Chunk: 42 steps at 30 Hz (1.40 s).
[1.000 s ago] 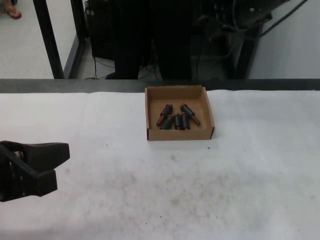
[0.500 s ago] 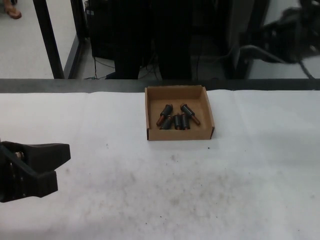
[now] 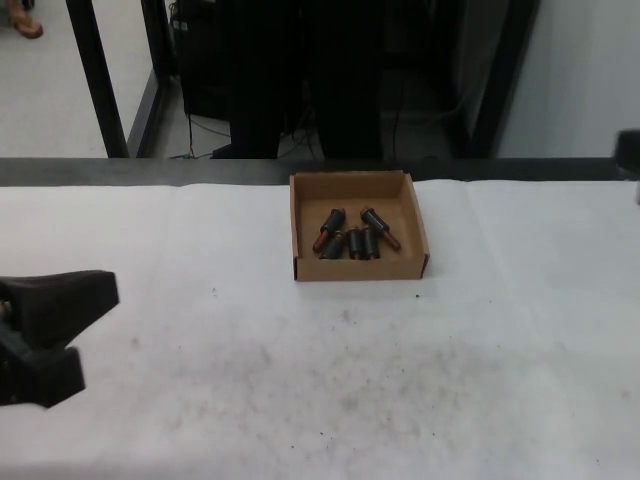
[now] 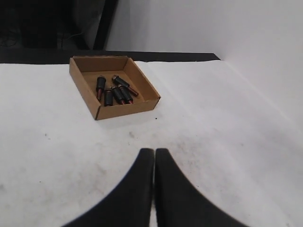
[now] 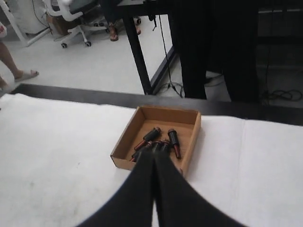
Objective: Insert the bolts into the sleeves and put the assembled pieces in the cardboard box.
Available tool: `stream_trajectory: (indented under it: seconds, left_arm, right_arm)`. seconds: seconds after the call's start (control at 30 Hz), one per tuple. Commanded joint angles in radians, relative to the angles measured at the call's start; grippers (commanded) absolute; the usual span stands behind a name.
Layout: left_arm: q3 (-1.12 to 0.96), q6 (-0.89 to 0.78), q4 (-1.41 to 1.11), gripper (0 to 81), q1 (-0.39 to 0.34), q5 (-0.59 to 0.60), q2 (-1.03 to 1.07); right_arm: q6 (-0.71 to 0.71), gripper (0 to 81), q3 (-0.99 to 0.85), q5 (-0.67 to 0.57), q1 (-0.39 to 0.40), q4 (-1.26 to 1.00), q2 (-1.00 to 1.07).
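The cardboard box [image 3: 358,268] stands on the white bench near its far edge, with several dark bolt-and-sleeve pieces [image 3: 350,237] lying inside. My left gripper [image 3: 103,291] hovers at the bench's left side, well short of the box, shut with nothing in it. From the left wrist view its fingertips [image 4: 154,155] touch each other, with the box [image 4: 125,109] and its pieces [image 4: 115,91] ahead. My right gripper [image 5: 154,152] is shut and empty, held high and back from the box [image 5: 165,111] with the pieces [image 5: 160,137] beyond its tips.
White padding covers the bench [image 3: 400,380], speckled with small dark marks. A black rail [image 3: 150,170] runs along the far edge. Dark frame posts [image 3: 95,80] and cables stand behind it. A dark part of an arm [image 3: 628,152] shows at the right edge.
My left gripper has drawn back to the left. The dark arm that hung behind the bench at upper right has swung off to the right edge. The box and pieces have not moved.
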Motion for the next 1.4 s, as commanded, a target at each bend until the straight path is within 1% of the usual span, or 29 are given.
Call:
stream_trajectory:
  seconds: [0.0,0.1,0.17,0.23,0.33,0.37,0.5,0.77,0.87,1.1,1.37]
  left_arm:
    - [-0.001,0.021,0.063,0.8,-0.001,-0.035,-0.054]
    - [-0.001,0.043,0.078,0.8,-0.001,-0.038,-0.092]
    - [-0.001,0.044,0.078,0.8,-0.001,-0.062,-0.103]
    - [-0.001,0.044,0.082,0.8,-0.001,-0.085,-0.106]
    - [-0.001,0.047,0.091,0.8,-0.001,-0.088,-0.106]
    - [-0.001,0.048,0.093,0.8,-0.001,-0.097,-0.106]
    - [-0.001,0.063,0.098,0.8,-0.001,-0.122,-0.106]
    - [0.029,0.077,0.098,0.8,-0.001,-0.118,-0.106]
    - [0.044,0.077,0.098,0.8,-0.001,-0.111,-0.106]
    - [0.044,0.077,0.098,0.8,-0.001,-0.111,-0.133]
    - [0.065,0.086,0.088,0.8,-0.001,-0.111,-0.165]
  right_arm:
    - [0.038,0.2,0.114,0.029,-0.001,-0.062,-0.160]
    - [0.070,0.2,0.203,0.049,-0.001,-0.068,-0.268]
    - [0.087,0.2,0.252,0.050,-0.001,-0.068,-0.336]
    - [0.111,0.2,0.298,0.050,-0.001,-0.048,-0.397]
    - [0.124,0.2,0.346,0.050,-0.001,-0.012,-0.468]
    - [0.120,0.2,0.353,0.050,-0.001,0.003,-0.489]
    - [0.096,0.2,0.359,0.116,-0.001,0.119,-0.538]
    - [0.009,0.2,0.366,0.141,-0.001,0.303,-0.558]
    - [0.012,0.2,0.389,0.141,-0.001,0.303,-0.558]
    - [0.079,0.2,0.451,0.141,-0.001,0.230,-0.558]
    - [0.079,0.2,0.526,0.160,-0.001,0.110,-0.558]
